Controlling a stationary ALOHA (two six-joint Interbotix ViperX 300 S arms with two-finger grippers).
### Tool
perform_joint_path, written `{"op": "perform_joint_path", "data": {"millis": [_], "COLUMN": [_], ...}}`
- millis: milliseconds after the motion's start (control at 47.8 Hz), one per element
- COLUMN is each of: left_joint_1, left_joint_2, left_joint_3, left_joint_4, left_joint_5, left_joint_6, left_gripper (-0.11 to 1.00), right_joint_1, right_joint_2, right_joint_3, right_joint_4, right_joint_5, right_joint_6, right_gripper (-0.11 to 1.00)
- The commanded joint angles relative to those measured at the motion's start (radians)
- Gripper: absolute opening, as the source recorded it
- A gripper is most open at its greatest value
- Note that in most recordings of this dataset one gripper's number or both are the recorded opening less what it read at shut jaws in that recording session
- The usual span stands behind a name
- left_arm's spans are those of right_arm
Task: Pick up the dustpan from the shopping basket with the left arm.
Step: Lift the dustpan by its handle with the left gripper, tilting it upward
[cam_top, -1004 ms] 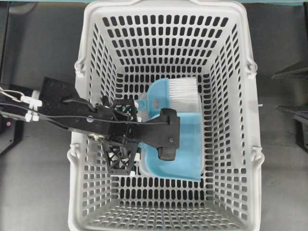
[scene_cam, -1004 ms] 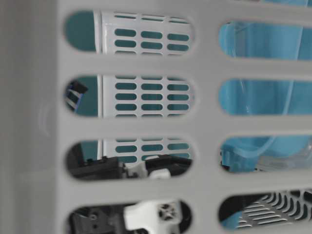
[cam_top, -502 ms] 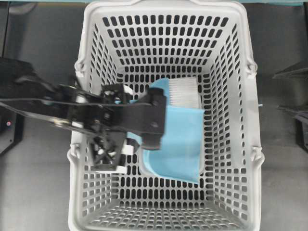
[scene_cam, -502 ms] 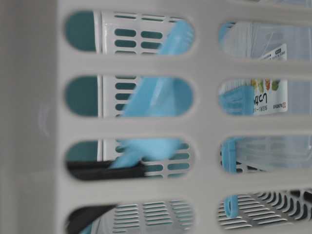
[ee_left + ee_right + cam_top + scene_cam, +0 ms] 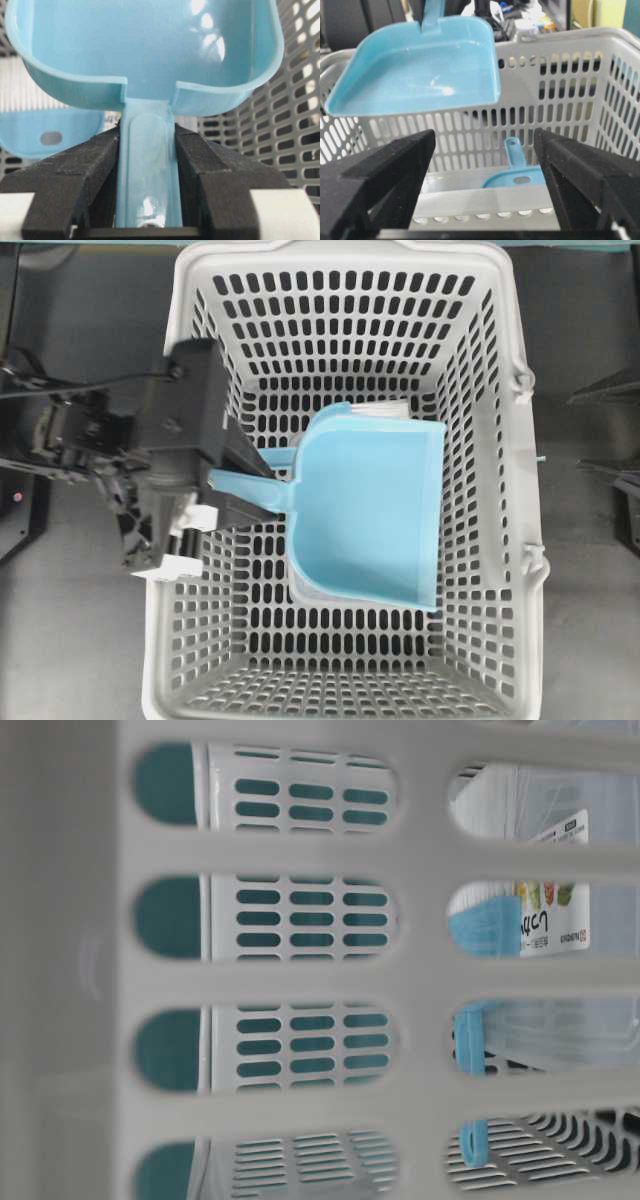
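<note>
Pinching the thin handle between both jaws, the left claw [image 5: 147, 165] holds the dustpan [image 5: 365, 510] level, up around the rim of the shopping basket [image 5: 500, 300]. The right claw [image 5: 485, 185] stands spread, idle. Lifting looks nearly finished; next, carry it clear without tilting.

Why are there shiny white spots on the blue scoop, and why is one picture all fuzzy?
Left wrist view: lamps glare off the glossy dustpan. Right wrist view: a smaller glint. Table-level view: the basket wall sits too near the lens, so it blurs.
</note>
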Motion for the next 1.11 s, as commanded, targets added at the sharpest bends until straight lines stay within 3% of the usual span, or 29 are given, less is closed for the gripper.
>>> {"op": "perform_joint_path", "data": {"millis": [0,1088], "left_joint_1": [0.0,0.028], "left_joint_2": [-0.025,-0.025], "left_joint_3": [-0.006,-0.008], "left_joint_4": [0.003,0.005], "left_joint_5": [-0.014,-0.078], "left_joint_6": [-0.002,-0.003], "left_gripper": [0.29,0.29], "right_joint_1": [-0.002,0.009], "right_joint_2": [0.003,0.0], "right_joint_3": [-0.008,-0.006], "right_joint_4": [0.003,0.005], "right_joint_5": [-0.006,0.002], "right_joint_6": [0.002,0.002], "right_gripper": [0.76,0.76]}}
